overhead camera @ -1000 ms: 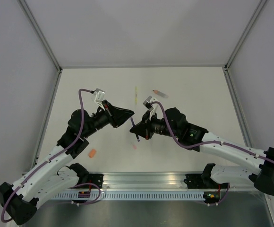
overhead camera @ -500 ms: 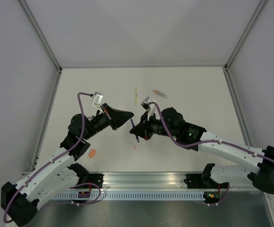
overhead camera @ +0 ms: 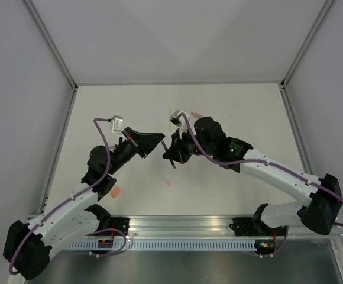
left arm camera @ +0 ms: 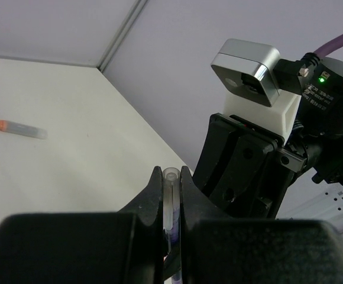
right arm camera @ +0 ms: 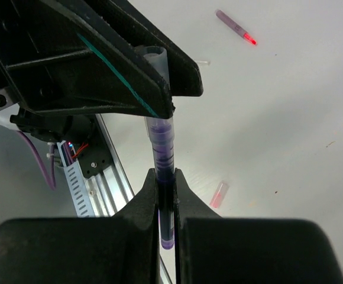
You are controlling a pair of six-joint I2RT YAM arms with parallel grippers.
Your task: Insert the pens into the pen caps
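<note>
Over the middle of the table [overhead camera: 248, 106] the two arms meet tip to tip, left arm [overhead camera: 71, 201] reaching in from the near left and right arm [overhead camera: 278, 174] from the near right. Left gripper [left arm camera: 170, 177]: jaws closed tight on the pale, translucent upper end of the purple pen [right arm camera: 161, 139]; cannot tell whether that end is a cap or part of the barrel. Right gripper [right arm camera: 165, 177]: jaws closed on the same pen's dark lower barrel, with a short stub sticking out below the fingers. The pen is held clear of the table and runs straight between the two grips, a ribbed purple stretch bare between them. Grey pen [left arm camera: 15, 127], orange tip, lies flat on the far part of the table, apart from both grippers. Yellow pen [overhead camera: 170, 111] lies far of the grippers, partly hidden by the right arm. Pink cap [right arm camera: 219, 194] lies loose on the table on the near side of the held pen, touching nothing. Orange cap [overhead camera: 115, 191] lies well off to the left, close by the left arm.
</note>
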